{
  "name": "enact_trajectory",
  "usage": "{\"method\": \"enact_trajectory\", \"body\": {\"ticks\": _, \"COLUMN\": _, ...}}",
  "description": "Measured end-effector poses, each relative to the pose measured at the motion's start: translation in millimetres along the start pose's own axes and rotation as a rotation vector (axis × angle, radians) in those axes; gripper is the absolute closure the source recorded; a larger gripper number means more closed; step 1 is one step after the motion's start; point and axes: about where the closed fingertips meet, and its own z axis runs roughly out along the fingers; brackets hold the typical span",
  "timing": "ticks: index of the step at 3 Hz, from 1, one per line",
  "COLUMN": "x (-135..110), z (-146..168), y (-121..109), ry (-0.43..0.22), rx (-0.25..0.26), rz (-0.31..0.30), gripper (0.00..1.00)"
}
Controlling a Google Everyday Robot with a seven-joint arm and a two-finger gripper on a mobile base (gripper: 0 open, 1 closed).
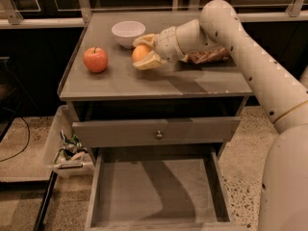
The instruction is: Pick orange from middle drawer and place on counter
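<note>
Observed from my remote station, one view only.

1. The gripper stands over the counter, a little to 11 o'clock of the counter's middle. The arm reaches in from 3 o'clock and lies across the right half of the top.

2. The fingers are closed around the orange, one above it and one below, parted only as far as the fruit's width. The orange shows between them on its 9 o'clock side. I cannot tell whether the fruit touches the counter or is held just clear of it.

3. A red apple stands on the counter at 9 o'clock of the orange, apart from it. A white bowl stands upright at 11 o'clock of the orange, near the upper finger; I cannot tell whether they touch. A brown packet lies at 3 o'clock, partly hidden behind the arm.

4. At 6 o'clock, below the counter, a drawer front with a small round knob is shut. Under it the middle drawer is pulled out, its flat floor bare and crossed by shadow.

5. A pale bin sits on the floor at 9 o'clock of the drawers, with small items inside that I cannot identify.
</note>
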Motion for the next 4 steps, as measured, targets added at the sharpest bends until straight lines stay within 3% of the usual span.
{"method": "enact_trajectory", "body": {"ticks": 1, "x": 6.2, "z": 13.6, "y": -0.8, "ry": -0.013, "rx": -0.011, "rz": 0.045, "gripper": 1.0}}
{"method": "enact_trajectory", "body": {"ticks": 2, "x": 6.5, "z": 14.6, "y": -0.8, "ry": -0.014, "rx": -0.012, "rz": 0.048, "gripper": 0.83}}
{"method": "enact_trajectory", "body": {"ticks": 4, "x": 6.5, "z": 14.7, "y": -0.8, "ry": -0.014, "rx": -0.012, "rz": 0.048, "gripper": 0.37}}
